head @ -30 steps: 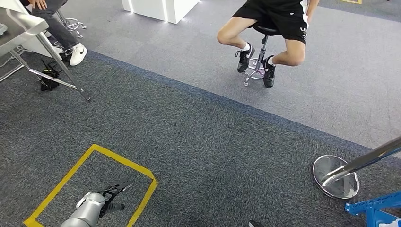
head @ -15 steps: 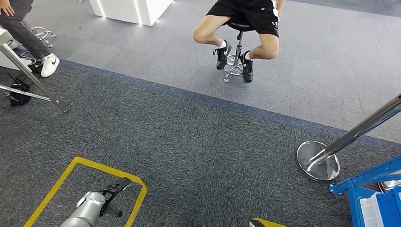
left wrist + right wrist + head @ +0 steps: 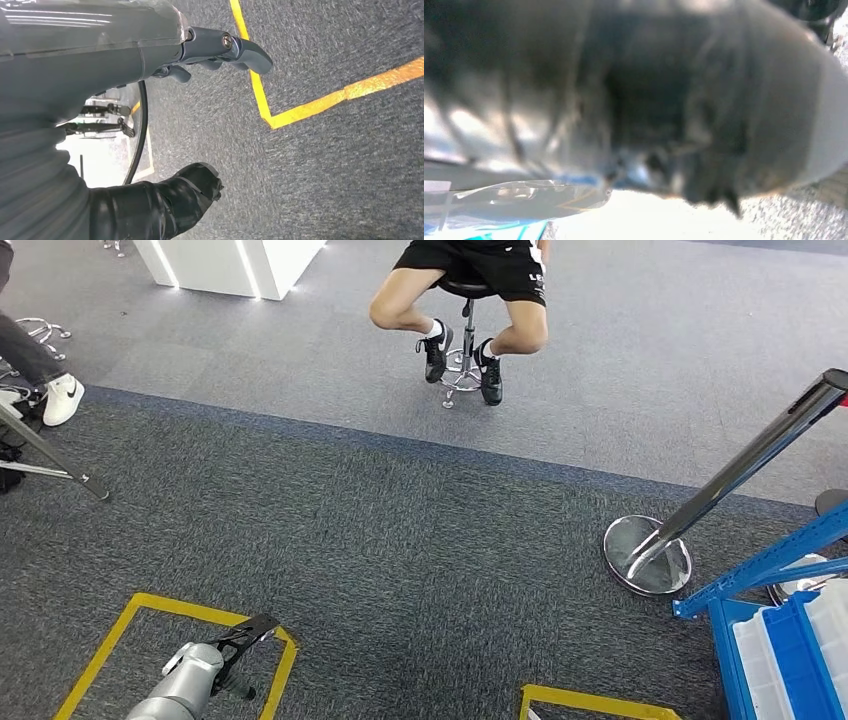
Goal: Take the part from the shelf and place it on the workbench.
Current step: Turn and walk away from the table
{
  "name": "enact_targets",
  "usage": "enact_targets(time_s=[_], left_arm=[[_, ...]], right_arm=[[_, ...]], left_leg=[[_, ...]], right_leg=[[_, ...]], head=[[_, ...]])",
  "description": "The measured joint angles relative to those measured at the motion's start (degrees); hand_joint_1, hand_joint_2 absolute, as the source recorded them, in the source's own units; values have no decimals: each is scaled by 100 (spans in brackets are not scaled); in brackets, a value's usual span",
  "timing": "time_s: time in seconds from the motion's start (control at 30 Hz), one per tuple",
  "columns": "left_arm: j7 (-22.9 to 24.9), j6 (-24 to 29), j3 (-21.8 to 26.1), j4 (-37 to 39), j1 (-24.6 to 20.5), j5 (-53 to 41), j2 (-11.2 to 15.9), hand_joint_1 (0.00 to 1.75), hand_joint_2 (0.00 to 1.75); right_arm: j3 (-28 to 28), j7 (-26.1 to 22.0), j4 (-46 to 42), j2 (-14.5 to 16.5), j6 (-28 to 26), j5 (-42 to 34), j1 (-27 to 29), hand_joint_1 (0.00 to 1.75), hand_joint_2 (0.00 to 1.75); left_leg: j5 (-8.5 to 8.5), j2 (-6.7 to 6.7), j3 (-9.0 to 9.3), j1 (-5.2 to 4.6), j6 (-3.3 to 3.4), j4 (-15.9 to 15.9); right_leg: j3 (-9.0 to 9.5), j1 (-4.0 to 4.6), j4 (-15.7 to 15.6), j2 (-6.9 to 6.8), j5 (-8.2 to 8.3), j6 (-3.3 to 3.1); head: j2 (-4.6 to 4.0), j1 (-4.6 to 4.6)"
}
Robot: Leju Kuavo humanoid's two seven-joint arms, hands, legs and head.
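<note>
Hanging low by our side, our left hand [image 3: 232, 652] holds nothing: in the left wrist view its thumb [image 3: 235, 47] and dark fingers [image 3: 195, 187] stand apart over bare carpet [image 3: 325, 165]. Our right hand [image 3: 664, 115] is a close blur at its wrist camera, with something clear and plastic-like [image 3: 519, 200] beside it, and we cannot tell whether it grips anything.

What has changed is our heading. Across the last second the whole head view has swung: the seated person on the stool [image 3: 462, 290] has slid across the picture, the chrome post base [image 3: 647, 554] has come nearer, and a blue shelf frame [image 3: 765, 565] with a blue bin [image 3: 790, 655] has entered ahead and to the right of the left hand. The yellow tape square [image 3: 150, 605] lies around the left hand, and a second tape corner [image 3: 590, 700] now shows to its right.

We read this as the walk-and-turn toward the shelf. No part shows clearly; we judge it sits in the shelf's bins, so picking it up is yet to come.
</note>
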Motion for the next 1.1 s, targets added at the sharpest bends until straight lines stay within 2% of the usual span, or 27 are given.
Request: enact_targets(time_s=[0.07,0.13,0.17,0.2,0.23,0.27,0.33,0.37,0.4,0.43,0.5,0.57,0.6,0.67,0.7,0.73,0.77,0.8,0.87,0.9,0.93,1.0,1.03,1.1], left_arm=[[0,1,0,0,-5,0,-2,0,175],[-3,8,0,0,0,18,5,0,175],[-8,14,0,0,10,33,10,0,175],[-14,20,0,0,23,48,16,0,175],[-21,25,0,0,37,57,18,0,175],[-27,26,0,0,47,62,20,0,175],[-35,28,0,0,49,64,30,0,175],[-40,29,0,0,46,65,37,0,175],[-44,32,0,0,44,67,44,0,175],[-46,33,1,0,44,68,48,0,175],[-49,36,2,0,39,72,50,0,175],[-52,37,2,0,29,73,47,0,175],[-53,37,1,0,29,73,47,0,175],[-55,37,1,0,40,73,50,0,175],[-55,37,1,0,48,73,52,0,131],[-55,37,1,0,53,73,53,0,87],[-58,38,1,0,56,75,53,0,44],[-67,45,1,0,57,91,53,0,0],[-119,85,18,0,80,192,68,0,0],[-161,103,46,0,109,280,93,0,0],[-201,96,95,0,148,370,122,0,0],[-246,-6,211,0,231,467,164,0,0],[-251,-63,251,0,273,433,167,0,44],[-260,-68,269,0,362,251,153,0,131]], right_arm=[[-23,1,0,-1,7,1,-2,0,0],[-36,1,0,10,31,8,-10,0,0],[-37,1,0,17,40,15,-7,0,0],[-37,1,0,26,47,25,2,0,0],[-37,1,1,31,49,37,12,0,0],[-37,1,1,38,49,47,19,0,0],[-37,-1,2,54,48,63,22,0,0],[-37,-1,2,61,48,65,17,0,0],[-38,-1,2,68,48,66,15,0,0],[-38,-1,2,73,47,66,18,0,0],[-39,-1,2,75,45,66,32,0,0],[-39,-1,2,74,41,66,39,0,0],[-39,-1,2,73,38,67,37,0,0],[-39,-1,2,73,30,68,33,0,0],[-39,-1,2,73,26,68,33,0,0],[-39,-1,2,72,23,68,33,0,0],[-39,-1,2,72,21,69,35,0,0],[-39,-1,2,74,22,84,39,0,0],[-31,4,4,102,32,201,45,0,0],[-10,14,7,142,22,301,41,0,0],[26,27,10,199,-19,401,27,0,0],[99,53,20,329,-192,513,-16,0,0],[119,58,26,388,-294,521,-36,0,0],[124,54,39,473,-438,503,-64,0,0]], left_leg=[[-168,-116,-74,22,-52,215],[-513,-318,-364,33,-76,850],[-671,-371,-558,34,-82,1238],[-743,-394,-713,34,-85,1527],[-703,-403,-787,34,-83,1629],[-550,-410,-752,34,-75,1499],[-126,-500,-446,38,-48,766],[10,-572,-293,38,-35,420],[74,-628,-200,35,-20,203],[75,-664,-166,24,-3,118],[106,-607,-161,18,52,80],[152,-527,-139,34,129,16],[169,-481,-130,42,162,-14],[173,-390,-133,26,194,-24],[170,-339,-137,21,196,-21],[166,-292,-137,18,197,-19],[161,-247,-134,16,193,-16],[152,-207,-125,16,184,-14],[125,-133,-102,4,146,-4],[111,-92,-94,-5,118,-1],[98,-47,-88,-12,88,1],[84,45,-67,-11,22,-10],[53,22,-62,0,-13,13],[-156,-165,-170,23,-64,302]], right_leg=[[46,-26,-58,78,32,-76],[68,-31,-82,154,48,-127],[66,-22,-79,199,47,-139],[65,-14,-72,248,44,-144],[65,-7,-61,301,40,-148],[65,-5,-44,357,35,-149],[59,-9,2,462,13,-134],[43,-6,34,511,-1,-114],[21,-6,56,550,-5,-87],[-2,-9,65,585,-1,-58],[-31,-16,55,641,19,7],[-93,-8,189,531,-91,52],[-203,-3,436,424,-244,72],[-543,-16,1178,231,-623,108],[-696,-27,1510,194,-744,124],[-759,-37,1655,178,-757,134],[-716,-46,1589,164,-667,138],[-553,-52,1286,137,-485,132],[-117,-31,451,-12,-154,92],[29,-9,161,-68,-70,63],[89,15,26,-89,-51,36],[85,38,-8,7,-42,-21],[97,31,-36,55,-27,-51],[134,2,-95,125,1,-126]], head=[[0,-10],[0,-26],[0,-29],[0,-28],[0,-27],[0,-28],[0,-26],[0,-24],[0,-22],[0,-23],[0,-23],[0,-12],[0,-4],[0,11],[0,11],[0,12],[0,12],[0,13],[0,15],[0,11],[0,9],[0,2],[0,2],[0,-4]])
